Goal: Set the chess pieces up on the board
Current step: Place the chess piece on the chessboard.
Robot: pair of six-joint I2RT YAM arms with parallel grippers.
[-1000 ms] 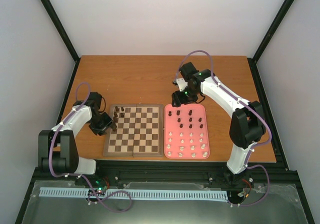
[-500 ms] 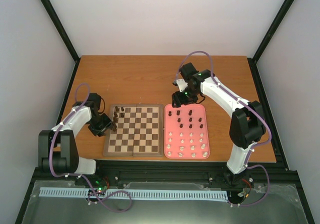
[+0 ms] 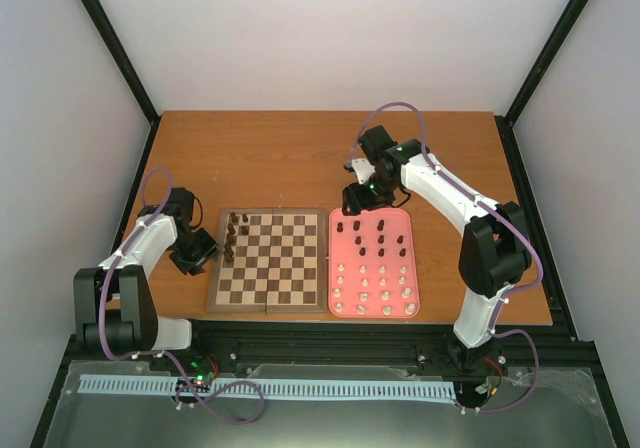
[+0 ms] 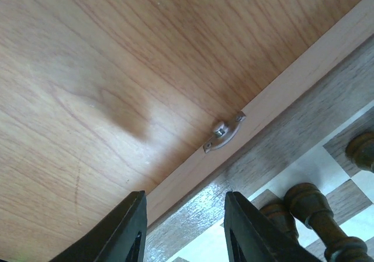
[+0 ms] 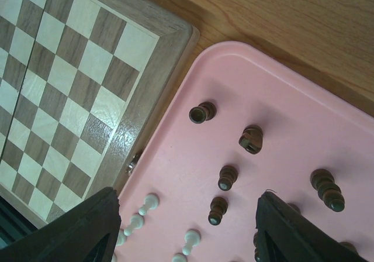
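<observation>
The board [image 3: 268, 268] lies at the table's middle left, with several dark brown chess pieces [image 3: 232, 232] along its left edge. My left gripper [image 3: 207, 253] is open and empty, just off the board's left edge. In the left wrist view its jaws [image 4: 184, 233] stand apart over the board's border [image 4: 280, 139], with dark pieces [image 4: 310, 206] to their right. My right gripper [image 3: 355, 201] is open and empty over the far left corner of the pink tray [image 3: 414, 268]. In the right wrist view the open gripper [image 5: 187, 233] hangs above dark pieces [image 5: 228, 177] and white pieces [image 5: 143, 206].
The tray holds several dark pieces [image 3: 370, 233] in its far half and several white pieces [image 3: 375, 290] in its near half. A metal clasp [image 4: 225, 132] sits on the board's left edge. The board [image 5: 70, 69] lies close beside the tray [image 5: 234, 75].
My left gripper has drawn back to the left, away from the dark pieces on the board's edge. The right gripper has hardly moved.
</observation>
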